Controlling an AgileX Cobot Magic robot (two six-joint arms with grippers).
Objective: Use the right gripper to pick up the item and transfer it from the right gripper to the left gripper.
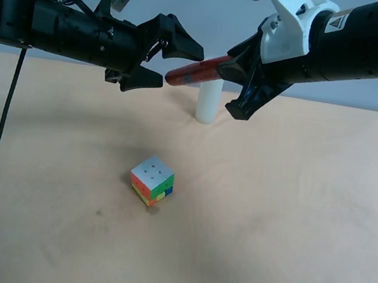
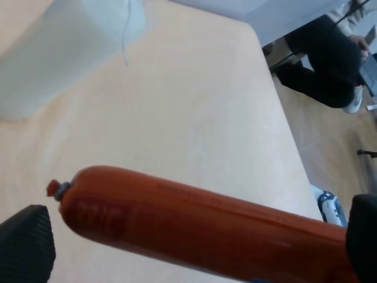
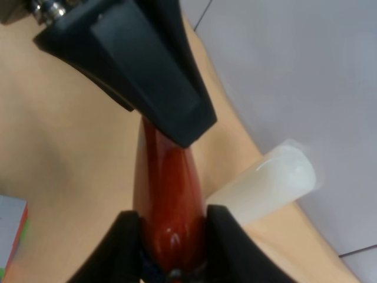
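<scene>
The red-orange item [image 1: 193,70] is held tilted in the air above the table's far middle. My right gripper [image 1: 231,73], on the white-housed arm, is shut on one end of it; the right wrist view shows the right gripper [image 3: 171,236] with the item [image 3: 169,188] squeezed between both fingers. My left gripper [image 1: 183,67], on the all-black arm, is open, with its two fingers either side of the item's free end. In the left wrist view the left gripper [image 2: 194,239] frames the item [image 2: 194,221], and a gap shows only at the finger on the left of the picture.
A white cylinder [image 1: 207,102] stands upright on the tan table [image 1: 292,212], just behind and below the held item. It also shows in the right wrist view [image 3: 265,183]. A multicoloured puzzle cube [image 1: 152,181] sits mid-table, below both grippers.
</scene>
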